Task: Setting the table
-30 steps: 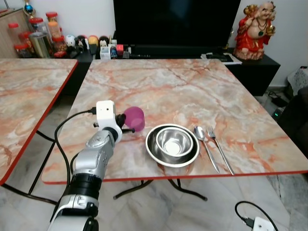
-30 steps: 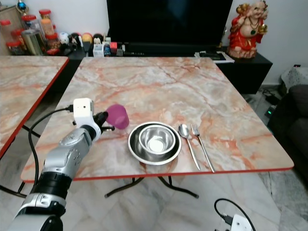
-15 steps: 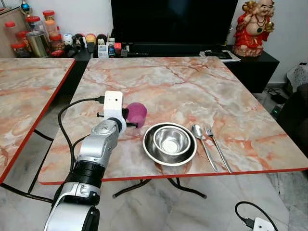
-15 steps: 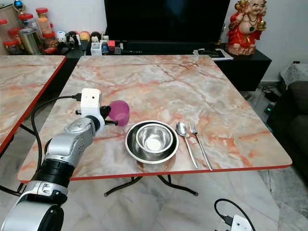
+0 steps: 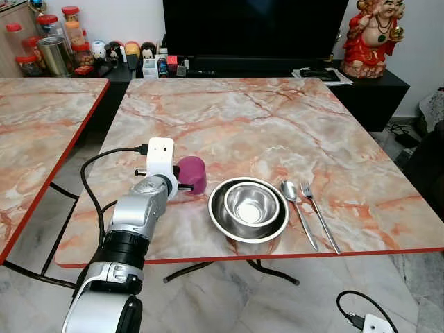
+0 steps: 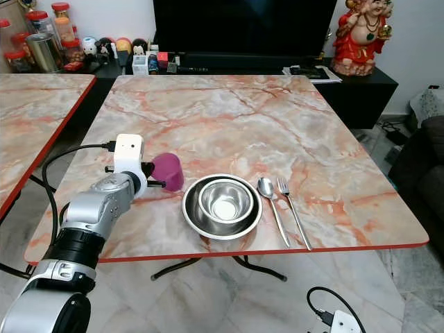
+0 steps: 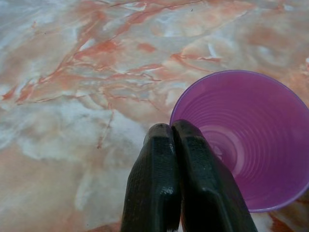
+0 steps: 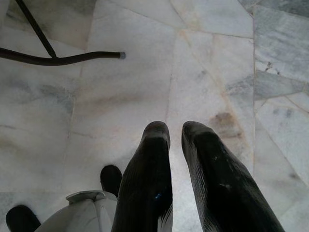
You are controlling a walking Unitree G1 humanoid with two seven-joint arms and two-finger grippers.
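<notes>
Step in hand, as I read it: placing the cup to finish the setting. My left claw (image 7: pixel 175 159) has its two black fingers closed together beside the small purple plastic cup (image 5: pixel 191 173), neither finger inside it. The cup sits left of centre in the eye frames, low over or on the orange-veined marble surface (image 5: pixel 277 118); I can't tell if its base is touching.

Nearest the front edge: the round stainless steel plate (image 5: pixel 248 209) with the smaller steel bowl (image 5: pixel 251 203) nested in it, centre-low of frame. Just right of them lie the steel spoon (image 5: pixel 297 208) and steel fork (image 5: pixel 318 215), side by side, handles toward me. The cup is just beside the plate's left rim, not touching it.

Next move, my judgement: back away from the cup without tipping it. It looks light, and the closed fingers could knock it.

Pose: left arm reaches forward from lower left, forearm angled up over the surface's edge, wrist tilted down. Right claw (image 8: pixel 176 145) hangs idle over the tiled floor (image 8: pixel 193 58), fingers slightly parted, nothing between them.
</notes>
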